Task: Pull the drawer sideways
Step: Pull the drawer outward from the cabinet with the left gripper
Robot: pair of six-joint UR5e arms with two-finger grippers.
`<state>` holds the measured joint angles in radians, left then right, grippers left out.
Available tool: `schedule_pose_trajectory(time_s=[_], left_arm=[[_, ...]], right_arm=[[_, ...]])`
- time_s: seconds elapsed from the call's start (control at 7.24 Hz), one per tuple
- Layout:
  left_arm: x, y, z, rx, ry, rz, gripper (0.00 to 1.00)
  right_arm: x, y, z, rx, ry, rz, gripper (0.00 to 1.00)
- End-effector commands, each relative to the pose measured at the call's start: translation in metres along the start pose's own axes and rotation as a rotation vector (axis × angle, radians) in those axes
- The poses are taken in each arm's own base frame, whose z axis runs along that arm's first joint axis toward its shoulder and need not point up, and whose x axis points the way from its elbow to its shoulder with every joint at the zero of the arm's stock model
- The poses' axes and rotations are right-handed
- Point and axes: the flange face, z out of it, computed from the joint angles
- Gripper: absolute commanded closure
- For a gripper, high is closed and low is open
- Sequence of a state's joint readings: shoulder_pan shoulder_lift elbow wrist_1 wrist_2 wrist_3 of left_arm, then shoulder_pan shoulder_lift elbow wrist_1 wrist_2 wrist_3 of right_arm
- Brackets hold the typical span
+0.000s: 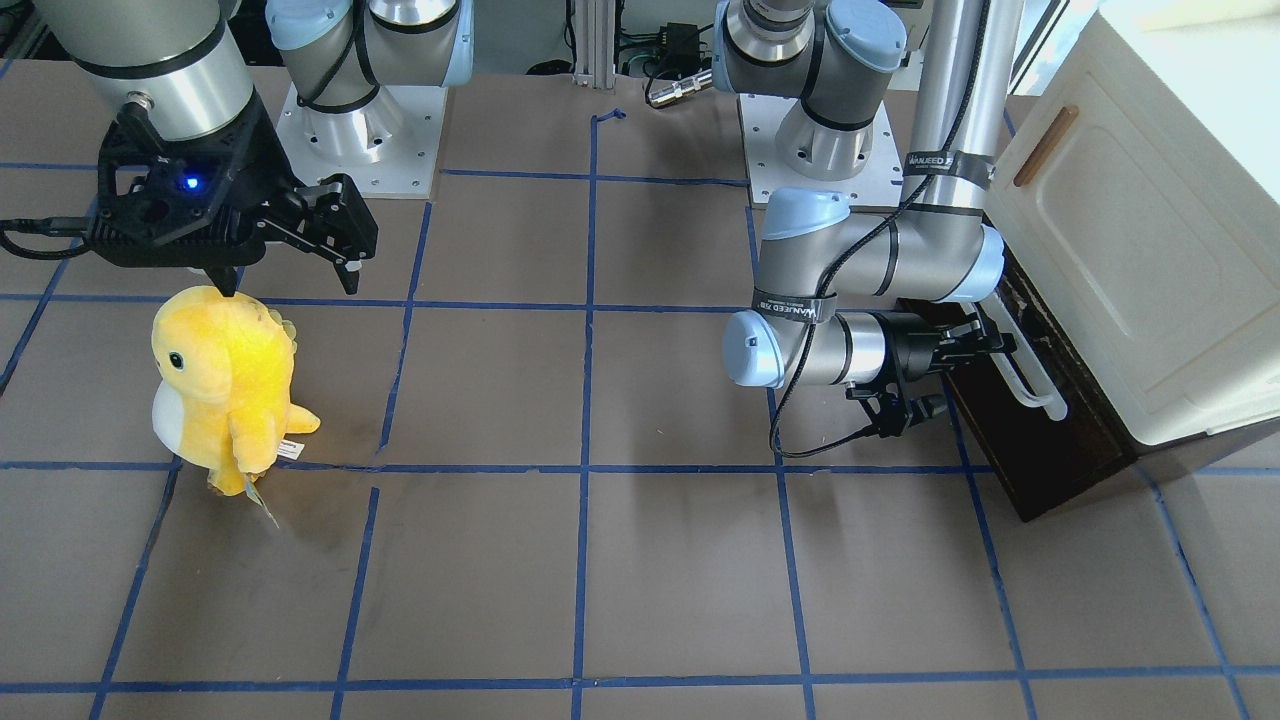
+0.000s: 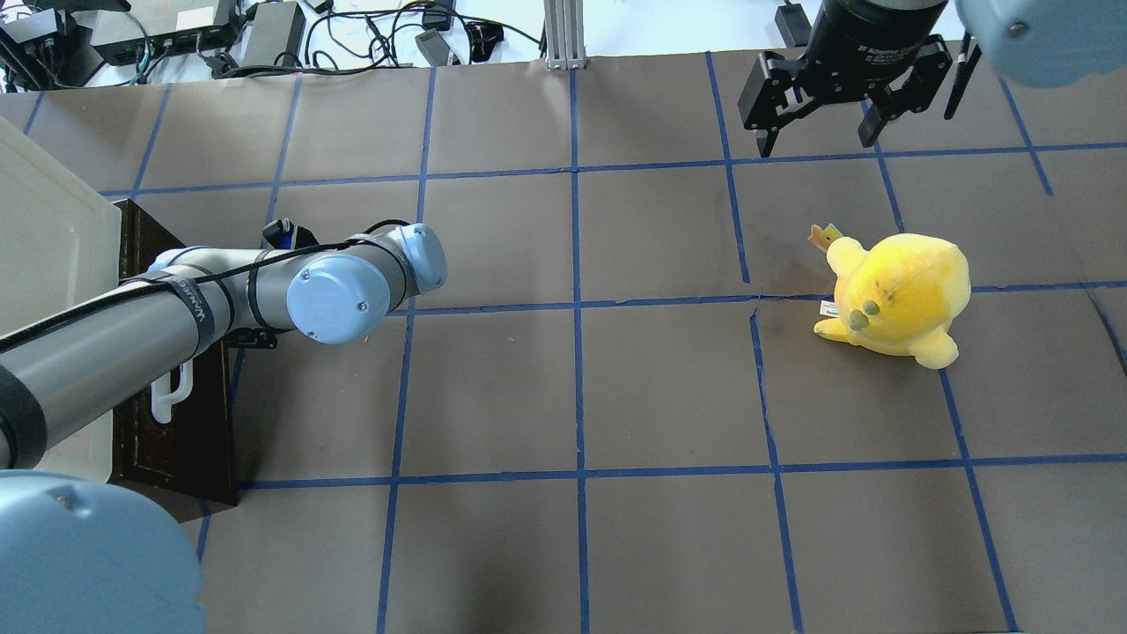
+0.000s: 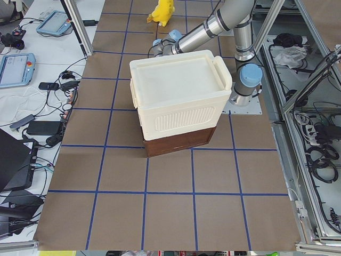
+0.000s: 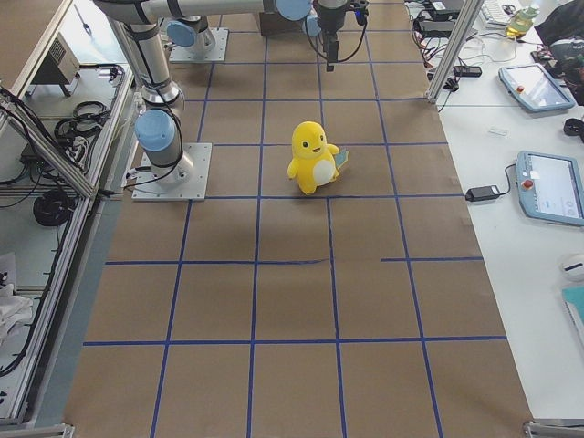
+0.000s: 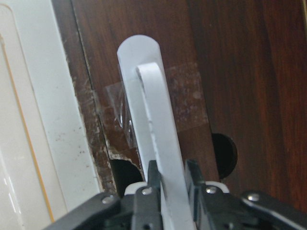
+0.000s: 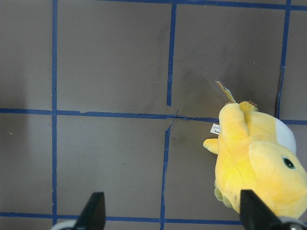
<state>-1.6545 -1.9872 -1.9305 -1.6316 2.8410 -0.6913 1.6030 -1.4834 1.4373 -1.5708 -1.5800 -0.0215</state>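
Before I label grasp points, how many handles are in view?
2: white bar handle on the dark drawer, brown wooden handle on the cream door. Others may be hidden.

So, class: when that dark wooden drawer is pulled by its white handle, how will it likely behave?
The drawer looks like rigid wood, so it should move stiffly as one piece. Its handle looks smooth; the left gripper clamping it might slip.
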Motion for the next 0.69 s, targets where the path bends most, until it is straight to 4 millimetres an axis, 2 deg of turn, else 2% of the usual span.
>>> schedule_pose_trajectory(time_s=[0.0,0.55], left_arm=[[0.0,0.0,-0.003,0.007,-0.001,0.003,0.85],[0.004,0.004,-0.023,0.046,-0.003,0.004,0.85]], right_arm=[[0.0,0.0,0.0,0.0,0.0,0.0,0.0],[0.0,0.0,0.0,0.0,0.0,0.0,0.0]])
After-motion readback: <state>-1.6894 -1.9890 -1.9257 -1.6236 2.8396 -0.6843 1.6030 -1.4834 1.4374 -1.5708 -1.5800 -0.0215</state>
